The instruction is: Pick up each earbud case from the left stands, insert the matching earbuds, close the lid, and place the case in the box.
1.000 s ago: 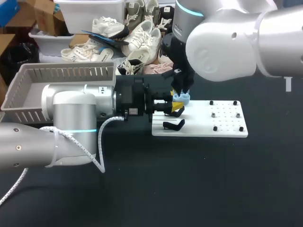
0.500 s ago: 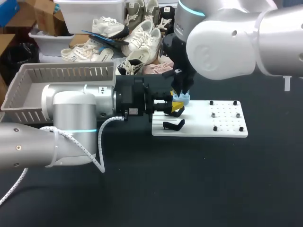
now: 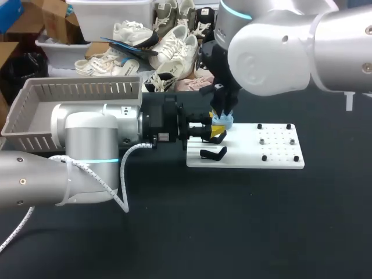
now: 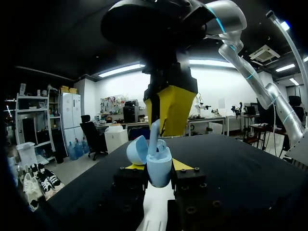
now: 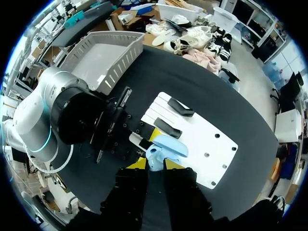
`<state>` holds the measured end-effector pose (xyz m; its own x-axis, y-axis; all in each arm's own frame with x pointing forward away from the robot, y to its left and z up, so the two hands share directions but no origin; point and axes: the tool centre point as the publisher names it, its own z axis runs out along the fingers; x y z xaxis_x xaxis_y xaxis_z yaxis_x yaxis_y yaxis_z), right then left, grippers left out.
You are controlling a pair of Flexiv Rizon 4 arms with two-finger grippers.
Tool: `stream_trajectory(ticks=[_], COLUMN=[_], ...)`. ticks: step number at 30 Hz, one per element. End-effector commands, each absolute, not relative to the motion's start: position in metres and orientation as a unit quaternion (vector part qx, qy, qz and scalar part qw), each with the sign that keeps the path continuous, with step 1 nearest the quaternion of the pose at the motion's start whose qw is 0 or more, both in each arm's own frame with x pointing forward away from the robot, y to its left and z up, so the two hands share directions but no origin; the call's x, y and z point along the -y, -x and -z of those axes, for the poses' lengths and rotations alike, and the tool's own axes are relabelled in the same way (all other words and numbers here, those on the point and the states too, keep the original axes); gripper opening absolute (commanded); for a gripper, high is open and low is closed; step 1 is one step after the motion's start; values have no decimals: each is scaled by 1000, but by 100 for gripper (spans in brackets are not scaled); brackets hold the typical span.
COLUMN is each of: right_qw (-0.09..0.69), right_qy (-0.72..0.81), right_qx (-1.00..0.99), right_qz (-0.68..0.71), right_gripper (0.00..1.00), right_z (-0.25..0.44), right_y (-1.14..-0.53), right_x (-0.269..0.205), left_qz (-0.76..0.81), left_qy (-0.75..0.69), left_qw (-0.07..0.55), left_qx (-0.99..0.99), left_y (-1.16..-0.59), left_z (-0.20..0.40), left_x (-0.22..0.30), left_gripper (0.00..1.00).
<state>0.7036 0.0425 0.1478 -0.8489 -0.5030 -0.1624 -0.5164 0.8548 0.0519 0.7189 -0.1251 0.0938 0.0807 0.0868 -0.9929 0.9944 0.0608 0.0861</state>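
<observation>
Case (image 4: 159, 172) pinched in left tool (image 4: 157, 166), earbud (image 4: 154, 136) pinched in right tool (image 5: 156, 164), over far edge of board (image 3: 273, 146).

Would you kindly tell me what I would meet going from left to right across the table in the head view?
Grey slatted box → light blue earbud case → black pegs at the white board's right end.

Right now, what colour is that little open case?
The case is pale blue, clearest in the left wrist view.
</observation>
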Motion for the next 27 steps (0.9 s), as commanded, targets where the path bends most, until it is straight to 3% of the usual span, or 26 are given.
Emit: stream_trajectory(ticks=[1,27], right_qw=[70,66], right_qy=[263,259], right_qx=[-961,-962], right_qz=[-47,-49], right_gripper=[0,0], right_z=[-148,-144], right_y=[-705,-701], right_x=[-42,-44], left_qz=[440,440], left_qy=[-524,-524], left_qw=[516,516], left_qx=[-516,-516], left_y=[-718,-718], left_z=[-94,-94], left_x=[125,125], left_gripper=[0,0])
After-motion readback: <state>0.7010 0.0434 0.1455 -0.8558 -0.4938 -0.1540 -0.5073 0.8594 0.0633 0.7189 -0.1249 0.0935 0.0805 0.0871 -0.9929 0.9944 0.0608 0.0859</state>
